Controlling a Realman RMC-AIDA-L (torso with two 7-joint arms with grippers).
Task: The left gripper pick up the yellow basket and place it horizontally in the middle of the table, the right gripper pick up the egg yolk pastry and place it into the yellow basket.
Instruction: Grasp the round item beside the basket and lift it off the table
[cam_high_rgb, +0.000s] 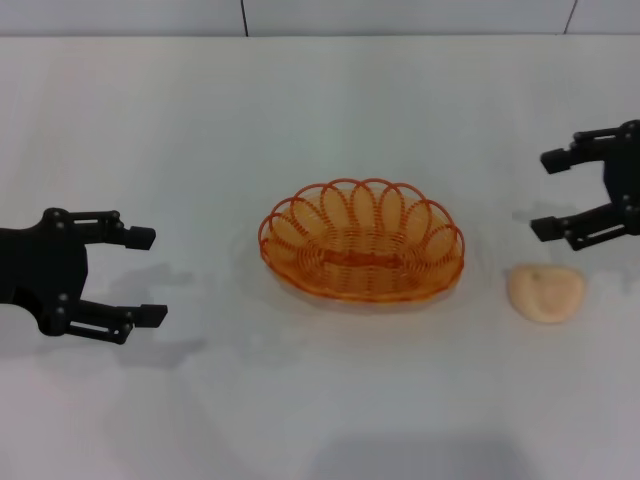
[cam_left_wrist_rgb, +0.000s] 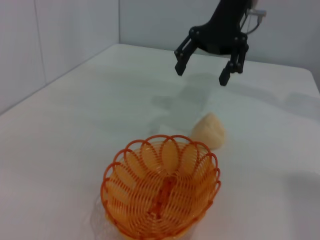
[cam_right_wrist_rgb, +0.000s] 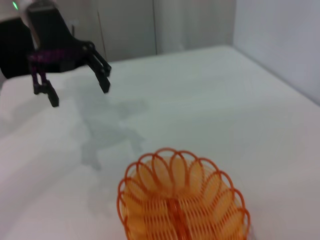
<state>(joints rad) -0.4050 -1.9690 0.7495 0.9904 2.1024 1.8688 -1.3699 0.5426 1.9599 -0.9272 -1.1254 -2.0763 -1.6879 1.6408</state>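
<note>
The yellow basket (cam_high_rgb: 362, 240) lies lengthwise across the middle of the white table (cam_high_rgb: 300, 110), empty; it also shows in the left wrist view (cam_left_wrist_rgb: 161, 187) and the right wrist view (cam_right_wrist_rgb: 181, 202). The egg yolk pastry (cam_high_rgb: 545, 291) rests on the table just right of the basket, apart from it, and shows in the left wrist view (cam_left_wrist_rgb: 209, 130). My left gripper (cam_high_rgb: 148, 276) is open and empty, well left of the basket; the right wrist view shows it too (cam_right_wrist_rgb: 77, 90). My right gripper (cam_high_rgb: 547, 193) is open and empty, above the table behind and right of the pastry, also seen in the left wrist view (cam_left_wrist_rgb: 202, 72).
Grey wall panels (cam_high_rgb: 400, 15) run along the table's far edge. Nothing else stands on the tabletop.
</note>
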